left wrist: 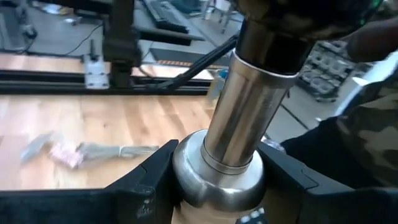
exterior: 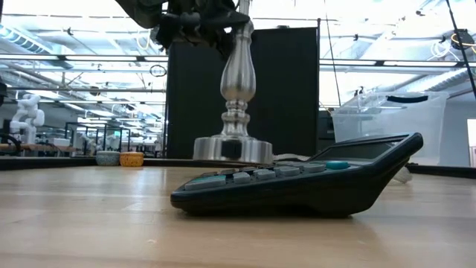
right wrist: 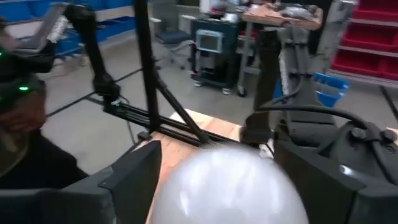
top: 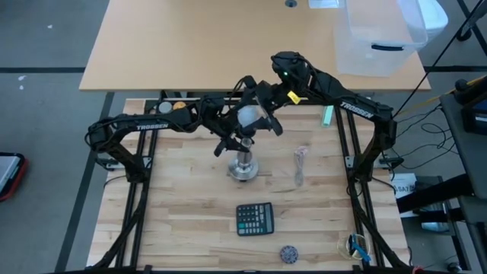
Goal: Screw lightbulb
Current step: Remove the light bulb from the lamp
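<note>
The low view puts the calculator (exterior: 297, 182) nearest, lying on the wooden counter (exterior: 89, 223), and behind it the silver stand (exterior: 236, 97) rising from its round base. This view cuts off the stand's top among dark arm parts, so the lightbulb is not seen there. Far off at the counter's back edge sits a small orange cup-like thing.

The high view alone shows the whole layout: the calculator (top: 254, 219), a small dark round object (top: 288, 253) beside it nearest the front edge, the stand (top: 243, 166) mid-counter, and a pale bundle (top: 300, 164) to its right. Both arms meet above the stand, with the lightbulb (top: 249, 116) between them at its top.

The left wrist view shows what the others hide: the left tool (left wrist: 217, 186) has its fingers clamped on the stand's polished neck (left wrist: 239, 137), one on each side.

The right wrist view fills with the lightbulb (right wrist: 230, 186), a smooth frosted white globe with soft highlights. The right tool (right wrist: 227, 186) straddles it, fingers (right wrist: 134, 180) standing just off the glass on either side. Its screw base is hidden.
</note>
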